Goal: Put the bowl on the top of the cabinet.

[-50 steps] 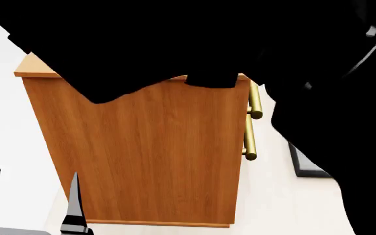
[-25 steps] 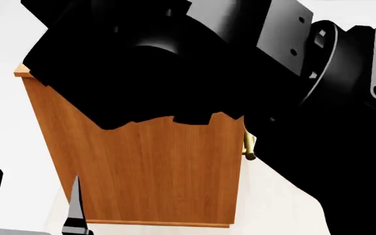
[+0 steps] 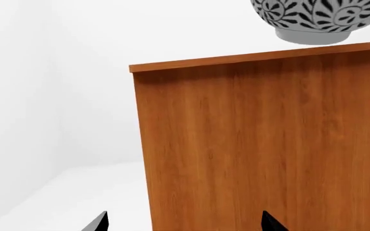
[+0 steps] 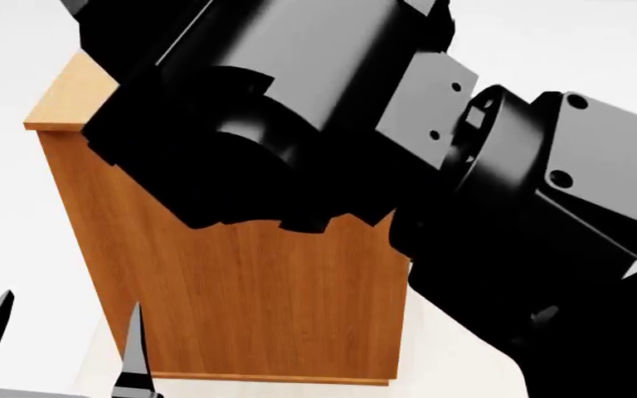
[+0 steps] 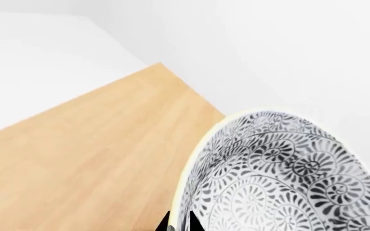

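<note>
The bowl (image 3: 313, 19) is seen in the left wrist view just above the top of the cabinet (image 3: 262, 144), a narrow gap showing beneath its foot. In the right wrist view the bowl's (image 5: 281, 178) rim is clamped by the right hand (image 5: 178, 224), with the pale top of the cabinet (image 5: 75, 159) beneath it. The left hand (image 4: 59, 352) is held low at the near left beside the cabinet (image 4: 263, 298), its fingers (image 4: 133, 348) apart. Much of the head view is covered by the right arm (image 4: 407, 157).
</note>
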Available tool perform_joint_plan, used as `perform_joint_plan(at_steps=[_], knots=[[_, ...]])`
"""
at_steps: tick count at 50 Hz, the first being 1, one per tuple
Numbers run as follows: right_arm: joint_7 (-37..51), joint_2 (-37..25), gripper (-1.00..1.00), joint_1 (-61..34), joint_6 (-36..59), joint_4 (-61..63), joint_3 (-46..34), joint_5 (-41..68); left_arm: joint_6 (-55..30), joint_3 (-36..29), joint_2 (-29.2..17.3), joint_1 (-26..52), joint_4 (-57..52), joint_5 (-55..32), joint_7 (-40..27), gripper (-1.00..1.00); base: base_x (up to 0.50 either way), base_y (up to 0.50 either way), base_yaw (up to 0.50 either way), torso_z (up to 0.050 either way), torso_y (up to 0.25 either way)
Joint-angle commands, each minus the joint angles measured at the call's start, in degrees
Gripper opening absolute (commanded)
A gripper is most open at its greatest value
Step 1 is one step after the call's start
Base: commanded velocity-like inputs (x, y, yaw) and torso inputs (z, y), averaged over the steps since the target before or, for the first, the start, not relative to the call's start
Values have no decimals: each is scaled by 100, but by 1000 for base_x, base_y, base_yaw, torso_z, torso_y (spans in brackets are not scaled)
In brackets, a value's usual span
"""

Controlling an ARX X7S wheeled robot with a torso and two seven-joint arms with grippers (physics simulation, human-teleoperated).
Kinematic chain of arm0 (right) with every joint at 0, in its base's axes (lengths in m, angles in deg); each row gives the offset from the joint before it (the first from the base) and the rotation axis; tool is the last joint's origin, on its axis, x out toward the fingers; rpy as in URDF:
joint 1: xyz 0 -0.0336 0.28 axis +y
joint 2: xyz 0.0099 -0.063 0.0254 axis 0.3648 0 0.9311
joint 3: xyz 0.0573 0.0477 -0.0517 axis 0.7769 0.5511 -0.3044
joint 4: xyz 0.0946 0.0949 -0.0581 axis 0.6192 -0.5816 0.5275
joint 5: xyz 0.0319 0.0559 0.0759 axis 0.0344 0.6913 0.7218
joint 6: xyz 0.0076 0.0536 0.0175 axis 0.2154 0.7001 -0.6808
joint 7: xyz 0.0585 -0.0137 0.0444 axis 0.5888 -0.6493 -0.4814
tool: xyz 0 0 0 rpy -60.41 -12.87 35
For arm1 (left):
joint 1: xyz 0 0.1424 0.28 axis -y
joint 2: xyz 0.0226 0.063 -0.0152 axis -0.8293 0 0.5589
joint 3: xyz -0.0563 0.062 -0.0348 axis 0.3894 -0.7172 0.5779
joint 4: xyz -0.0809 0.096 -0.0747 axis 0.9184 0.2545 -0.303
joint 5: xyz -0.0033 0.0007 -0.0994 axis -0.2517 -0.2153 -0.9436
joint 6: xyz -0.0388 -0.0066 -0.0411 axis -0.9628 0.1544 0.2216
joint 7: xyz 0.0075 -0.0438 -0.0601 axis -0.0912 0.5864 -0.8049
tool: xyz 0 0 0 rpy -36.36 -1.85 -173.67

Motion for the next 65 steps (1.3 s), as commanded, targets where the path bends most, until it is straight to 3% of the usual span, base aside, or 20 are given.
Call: perform_joint_plan(at_steps=[1, 28, 56, 57, 65], knots=[[-41, 1, -100, 1, -20, -72, -58, -229, -27, -5, -15, 7, -42, -20, -16, 100, 0, 0, 0, 0, 0], [-158, -4, -100, 162, -108, -193, -242, -349, 97, -20, -33, -22, 58, -25, -22, 100, 0, 0, 0, 0, 0], [35, 60, -100, -36, 438, -517, -328, 68, 143, 1, -73, -68, 15, -62, -67, 100, 0, 0, 0, 0, 0], [47, 47, 100, -26, 360, -465, -279, 63, 174, -2, -75, -76, 32, -56, -61, 100, 0, 0, 0, 0, 0], [193, -25, 100, -106, 366, -253, -183, 175, 139, -10, -78, -64, 2, -66, -79, 100, 0, 0, 0, 0, 0]])
